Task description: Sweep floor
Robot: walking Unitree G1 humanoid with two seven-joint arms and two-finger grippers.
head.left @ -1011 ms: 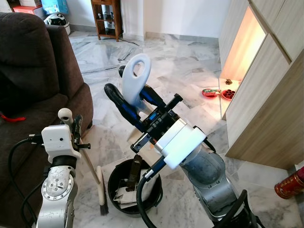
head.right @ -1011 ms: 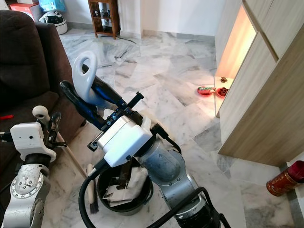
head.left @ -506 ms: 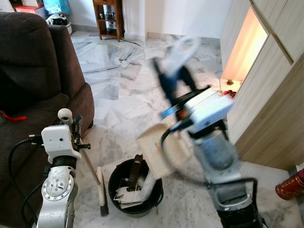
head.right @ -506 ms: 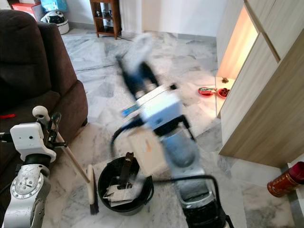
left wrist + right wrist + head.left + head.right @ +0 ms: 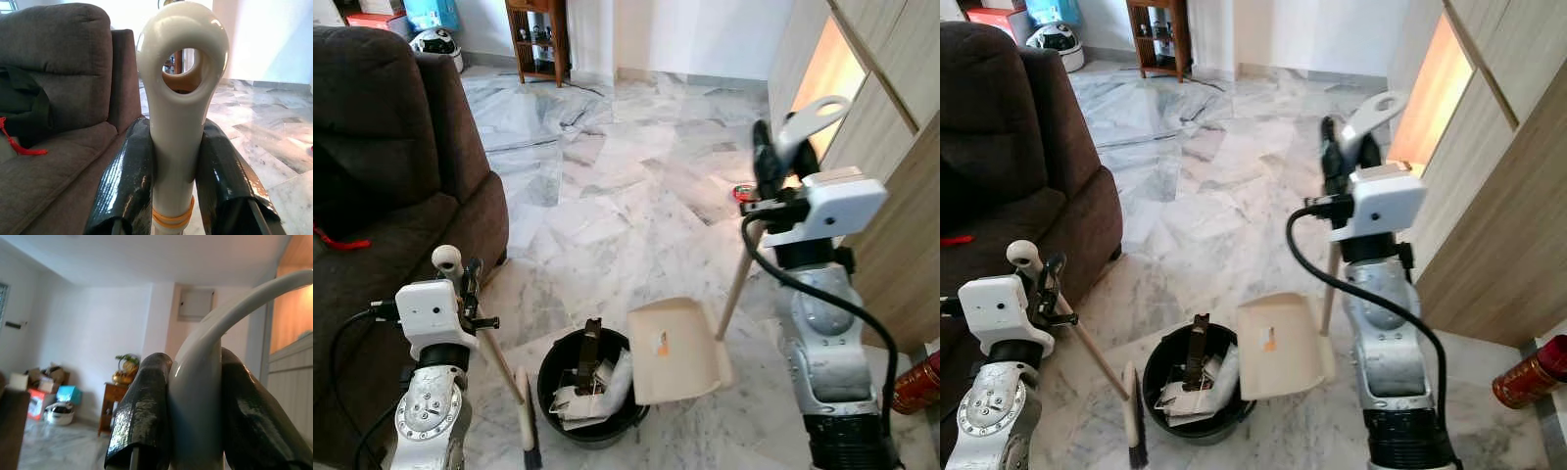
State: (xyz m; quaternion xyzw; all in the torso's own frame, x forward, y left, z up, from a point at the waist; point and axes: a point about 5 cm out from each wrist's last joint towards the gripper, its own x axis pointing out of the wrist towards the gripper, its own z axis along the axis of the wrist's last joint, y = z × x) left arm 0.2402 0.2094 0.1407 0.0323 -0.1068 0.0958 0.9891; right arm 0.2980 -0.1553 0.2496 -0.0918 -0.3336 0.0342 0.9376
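While the left gripper (image 5: 176,161) pinches the white loop-ended handle of the broom (image 5: 499,367) between its two black fingers (image 5: 129,181), the broom slants down to the marble floor (image 5: 607,196), its dark bristles resting just beside the black bin (image 5: 590,392). The right gripper (image 5: 193,401) is raised high near the wooden cabinet (image 5: 891,196), its fingers pressed against the white handle of the dustpan (image 5: 677,350) — the wooden shaft runs down from there to the cream pan, which sits tilted against the bin's rim on the right. The bin holds crumpled paper (image 5: 597,387) and a dark upright object I cannot identify. A brown sofa (image 5: 391,176) stands on the left, and a red canister (image 5: 913,380) lies at the far right by the cabinet's foot.
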